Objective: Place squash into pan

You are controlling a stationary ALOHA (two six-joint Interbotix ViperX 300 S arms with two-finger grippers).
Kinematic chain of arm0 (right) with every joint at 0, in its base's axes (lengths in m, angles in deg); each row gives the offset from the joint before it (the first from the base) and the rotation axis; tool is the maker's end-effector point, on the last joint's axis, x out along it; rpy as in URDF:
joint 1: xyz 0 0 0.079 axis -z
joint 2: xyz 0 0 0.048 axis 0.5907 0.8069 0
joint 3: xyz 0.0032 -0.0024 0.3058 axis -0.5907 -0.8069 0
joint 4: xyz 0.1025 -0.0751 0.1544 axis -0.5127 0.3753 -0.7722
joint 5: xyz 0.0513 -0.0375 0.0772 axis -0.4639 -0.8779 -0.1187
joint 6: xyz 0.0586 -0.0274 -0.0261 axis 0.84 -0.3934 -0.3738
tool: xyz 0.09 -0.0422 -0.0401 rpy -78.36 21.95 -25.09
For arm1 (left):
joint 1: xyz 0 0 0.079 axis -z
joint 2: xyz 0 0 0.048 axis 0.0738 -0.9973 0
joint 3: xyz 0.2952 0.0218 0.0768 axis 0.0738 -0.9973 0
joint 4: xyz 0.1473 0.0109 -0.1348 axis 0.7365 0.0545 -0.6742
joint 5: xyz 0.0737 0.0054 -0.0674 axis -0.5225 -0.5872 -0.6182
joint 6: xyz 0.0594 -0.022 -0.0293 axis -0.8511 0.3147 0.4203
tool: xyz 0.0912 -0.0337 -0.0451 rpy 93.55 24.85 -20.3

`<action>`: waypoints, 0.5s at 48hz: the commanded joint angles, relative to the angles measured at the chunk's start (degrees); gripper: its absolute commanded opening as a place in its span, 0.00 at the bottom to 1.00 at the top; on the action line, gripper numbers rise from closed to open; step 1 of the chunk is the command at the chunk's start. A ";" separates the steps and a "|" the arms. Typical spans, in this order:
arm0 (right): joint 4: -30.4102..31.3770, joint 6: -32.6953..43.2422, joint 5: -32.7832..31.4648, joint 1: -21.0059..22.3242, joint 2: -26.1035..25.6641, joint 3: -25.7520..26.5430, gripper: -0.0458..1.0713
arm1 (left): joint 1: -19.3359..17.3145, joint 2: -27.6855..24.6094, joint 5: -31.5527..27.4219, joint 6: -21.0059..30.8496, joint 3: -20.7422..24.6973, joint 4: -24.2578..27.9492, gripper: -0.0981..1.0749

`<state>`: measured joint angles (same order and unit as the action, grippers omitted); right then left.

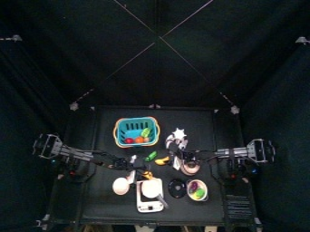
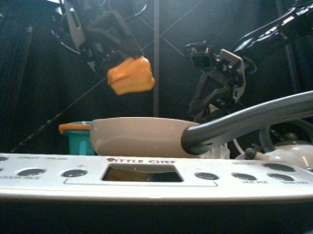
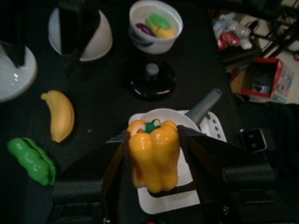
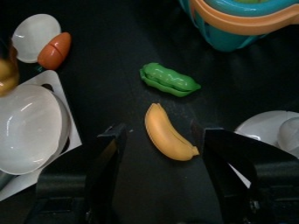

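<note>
Above pan: left pincer [image 3: 156, 166] grips the squash [image 3: 155, 153], airborne over the pan [image 2: 141, 135].
Right pincer [image 4: 163, 162]: wide, empty, hovering above banana [image 4: 170, 133].
Risk: early release; squash bounces off rim onto tabletop [image 4: 117, 52].

Two black arms, two-jawed grippers

The left arm [image 2: 104, 37] at the front view's upper left and the right arm [image 2: 226, 73] at its right are black, jointed, strung with thin dark cables. The left gripper [image 3: 158, 179] and right gripper [image 4: 162, 162] each have two flat matte black jaws, squared at the tips, rising from each wrist view's bottom edge.
</note>
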<state>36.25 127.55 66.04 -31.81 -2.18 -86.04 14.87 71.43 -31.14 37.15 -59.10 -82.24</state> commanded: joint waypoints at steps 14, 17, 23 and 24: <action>-0.09 -0.18 0.18 -0.09 -0.18 0.70 0.87 | 1.05 -7.91 0.70 -0.09 4.92 -3.78 0.74; 0.00 -0.18 0.26 -0.09 -0.18 0.62 0.87 | 1.05 -8.17 0.70 -0.09 5.19 -4.22 0.77; 0.00 -0.18 0.18 -0.09 -0.18 0.44 0.87 | 1.05 -8.17 0.53 -0.09 5.10 -4.22 0.81; 0.00 -0.18 0.18 -0.09 -0.18 0.44 0.87 | 1.14 -8.17 0.44 -0.09 5.10 -4.39 0.82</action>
<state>36.17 127.46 66.04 -31.90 -1.74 -86.04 15.83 62.82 -30.96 37.06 -55.50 -86.45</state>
